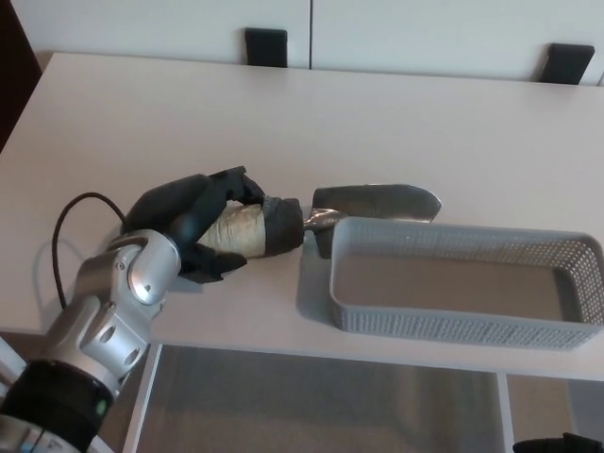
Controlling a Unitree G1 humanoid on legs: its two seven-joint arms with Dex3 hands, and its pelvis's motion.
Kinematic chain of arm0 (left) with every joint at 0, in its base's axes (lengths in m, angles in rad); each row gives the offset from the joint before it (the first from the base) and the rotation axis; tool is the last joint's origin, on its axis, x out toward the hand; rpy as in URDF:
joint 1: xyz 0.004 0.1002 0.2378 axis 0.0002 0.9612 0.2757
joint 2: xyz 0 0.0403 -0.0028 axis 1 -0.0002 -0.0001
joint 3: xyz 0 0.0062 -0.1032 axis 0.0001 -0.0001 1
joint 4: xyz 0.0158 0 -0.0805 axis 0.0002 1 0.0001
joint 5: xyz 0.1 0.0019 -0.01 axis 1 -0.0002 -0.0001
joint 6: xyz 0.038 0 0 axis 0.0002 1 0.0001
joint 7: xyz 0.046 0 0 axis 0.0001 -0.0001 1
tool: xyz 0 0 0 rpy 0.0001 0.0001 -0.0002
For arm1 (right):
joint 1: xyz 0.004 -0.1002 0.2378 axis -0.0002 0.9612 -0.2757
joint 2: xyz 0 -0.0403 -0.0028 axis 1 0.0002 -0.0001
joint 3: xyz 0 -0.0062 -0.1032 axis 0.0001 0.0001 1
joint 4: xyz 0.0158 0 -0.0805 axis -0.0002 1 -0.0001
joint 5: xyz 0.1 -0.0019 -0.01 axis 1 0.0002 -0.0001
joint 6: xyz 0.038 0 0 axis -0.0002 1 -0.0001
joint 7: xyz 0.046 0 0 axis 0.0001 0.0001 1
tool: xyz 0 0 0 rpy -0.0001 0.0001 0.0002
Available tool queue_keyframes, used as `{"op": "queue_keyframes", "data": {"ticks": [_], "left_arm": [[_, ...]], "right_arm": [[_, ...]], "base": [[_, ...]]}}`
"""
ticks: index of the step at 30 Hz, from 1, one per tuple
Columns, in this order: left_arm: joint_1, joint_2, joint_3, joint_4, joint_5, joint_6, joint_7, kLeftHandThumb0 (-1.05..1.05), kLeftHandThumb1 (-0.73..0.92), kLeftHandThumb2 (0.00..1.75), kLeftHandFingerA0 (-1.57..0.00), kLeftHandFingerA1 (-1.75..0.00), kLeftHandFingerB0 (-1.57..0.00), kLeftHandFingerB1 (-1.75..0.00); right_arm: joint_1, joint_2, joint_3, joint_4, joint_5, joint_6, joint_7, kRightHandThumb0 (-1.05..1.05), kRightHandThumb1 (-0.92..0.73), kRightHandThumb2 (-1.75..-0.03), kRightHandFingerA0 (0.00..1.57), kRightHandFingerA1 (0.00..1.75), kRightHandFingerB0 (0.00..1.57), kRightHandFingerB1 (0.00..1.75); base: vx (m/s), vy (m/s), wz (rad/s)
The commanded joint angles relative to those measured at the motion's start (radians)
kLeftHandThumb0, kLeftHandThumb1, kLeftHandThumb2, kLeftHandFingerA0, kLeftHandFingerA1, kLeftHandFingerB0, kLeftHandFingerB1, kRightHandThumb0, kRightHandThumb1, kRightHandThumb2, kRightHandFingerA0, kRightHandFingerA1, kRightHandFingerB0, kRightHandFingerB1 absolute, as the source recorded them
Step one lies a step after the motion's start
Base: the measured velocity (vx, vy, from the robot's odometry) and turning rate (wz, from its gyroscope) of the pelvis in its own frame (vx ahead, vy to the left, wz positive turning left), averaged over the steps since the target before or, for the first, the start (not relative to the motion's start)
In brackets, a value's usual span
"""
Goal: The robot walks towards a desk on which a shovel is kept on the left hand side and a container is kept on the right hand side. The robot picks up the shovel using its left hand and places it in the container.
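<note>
My left hand (193, 225) is shut on the shovel's tan, tape-wrapped handle (247, 228), holding it roughly level and pointing right. The shiny metal blade (377, 200) sits just above the far left rim of the grey mesh container (557, 294), and its tip lies just behind the back edge. The container stands near the desk's front right and holds nothing. My right hand just shows at the bottom right corner.
The pale desk (142, 123) stretches wide behind and to the left. Two dark chair backs (265, 44) (570, 60) stand at its far edge. A black cable (71, 212) loops from my left forearm. The desk's front edge runs just under the container.
</note>
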Motion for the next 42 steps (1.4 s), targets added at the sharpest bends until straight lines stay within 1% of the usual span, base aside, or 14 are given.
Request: {"op": "queue_keyframes", "data": {"ticks": [1,7,10,13,16,18,24,25,27,32,38,40,41,42], "left_arm": [[0.044,0.023,-0.029,0.041,-0.014,-0.028,-0.045,-0.04,0.81,0.60,-0.62,-1.51,-0.52,-1.22],[0.071,-0.009,0.034,0.042,-0.084,-0.050,0.007,-0.04,0.82,0.60,-0.61,-1.48,-0.51,-1.19],[0.073,-0.061,0.136,0.044,-0.164,-0.035,0.027,-0.07,0.82,0.64,-0.64,-1.48,-0.61,-1.04],[0.075,-0.111,0.223,0.045,-0.226,-0.039,0.060,-0.09,0.85,0.65,-0.82,-1.15,-0.73,-0.76],[0.082,-0.182,0.347,0.028,-0.344,-0.038,0.065,-0.11,0.83,0.66,-0.73,-1.50,-0.67,-1.08],[0.073,-0.272,0.488,-0.014,-0.498,0.054,0.060,-0.06,0.86,0.64,-0.69,-1.55,-0.68,-1.12],[0.036,-0.375,0.657,-0.049,-0.618,0.149,0.126,-0.03,0.82,0.65,-0.67,-1.64,-0.63,-1.17],[0.032,-0.386,0.676,-0.041,-0.623,0.133,0.140,-0.02,0.87,0.62,-0.75,-1.68,-0.58,-1.21],[0.034,-0.390,0.683,-0.046,-0.607,0.119,0.141,-0.06,0.86,0.63,-0.68,-1.68,-0.62,-1.19],[0.062,-0.347,0.585,-0.085,-0.451,0.016,0.098,-0.02,0.83,0.69,-0.79,-1.56,-0.70,-1.16],[0.132,-0.260,0.405,-0.260,-0.312,-0.083,0.049,-0.12,0.86,0.66,-0.78,-1.65,-0.66,-1.24],[0.143,-0.229,0.359,-0.283,-0.307,-0.108,0.057,-0.15,0.86,0.65,-0.78,-1.53,-0.70,-1.15],[0.156,-0.196,0.301,-0.340,-0.252,-0.114,0.057,-0.23,0.82,0.67,-0.81,-1.45,-0.74,-0.97],[0.163,-0.162,0.258,-0.369,-0.210,-0.155,0.064,-0.17,0.84,0.64,-0.82,-1.46,-0.74,-1.05]], "right_arm": [[0.002,-0.021,0.000,-0.019,0.006,0.017,0.016,-0.26,-0.58,-0.56,0.60,0.52,0.46,0.43],[0.007,-0.021,0.004,-0.020,0.001,0.015,0.017,-0.25,-0.58,-0.56,0.59,0.53,0.46,0.43],[0.000,-0.023,0.007,-0.014,-0.004,0.010,0.015,-0.26,-0.57,-0.56,0.60,0.53,0.47,0.44],[-0.001,-0.025,0.005,-0.016,0.004,0.015,0.021,-0.26,-0.58,-0.56,0.59,0.53,0.46,0.44],[-0.002,-0.023,0.005,-0.013,0.004,0.016,0.019,-0.27,-0.58,-0.56,0.60,0.53,0.46,0.44],[-0.001,-0.025,0.006,-0.015,0.000,0.013,0.018,-0.27,-0.58,-0.56,0.61,0.53,0.47,0.44],[0.001,-0.027,0.008,-0.022,-0.004,0.018,0.019,-0.27,-0.58,-0.56,0.60,0.53,0.47,0.44],[0.001,-0.026,0.010,-0.028,-0.005,0.027,0.018,-0.27,-0.58,-0.57,0.60,0.52,0.47,0.43],[0.001,-0.026,0.013,-0.028,-0.007,0.022,0.019,-0.26,-0.59,-0.57,0.59,0.53,0.46,0.44],[-0.006,-0.036,0.015,-0.035,-0.015,0.035,0.018,-0.27,-0.58,-0.57,0.59,0.51,0.46,0.43],[-0.020,-0.043,0.026,-0.032,-0.021,0.045,0.017,-0.27,-0.58,-0.57,0.60,0.52,0.46,0.43],[-0.021,-0.043,0.027,-0.027,-0.021,0.043,0.015,-0.27,-0.58,-0.57,0.60,0.52,0.46,0.43],[-0.020,-0.042,0.026,-0.023,-0.018,0.039,0.016,-0.27,-0.58,-0.57,0.61,0.53,0.47,0.44],[-0.019,-0.043,0.028,-0.025,-0.019,0.038,0.017,-0.27,-0.58,-0.57,0.60,0.53,0.46,0.44]], "base": [[0.00,0.000,0.00],[0.00,0.000,0.00],[0.00,0.000,0.00],[0.00,0.000,0.00],[0.00,0.000,0.00],[0.00,0.000,0.00],[0.00,0.000,0.00],[0.00,0.000,0.00],[0.00,0.000,0.00],[0.00,0.000,0.00],[0.00,0.000,0.00],[0.00,0.000,0.00],[0.00,0.000,0.00],[0.00,0.000,0.00]]}}
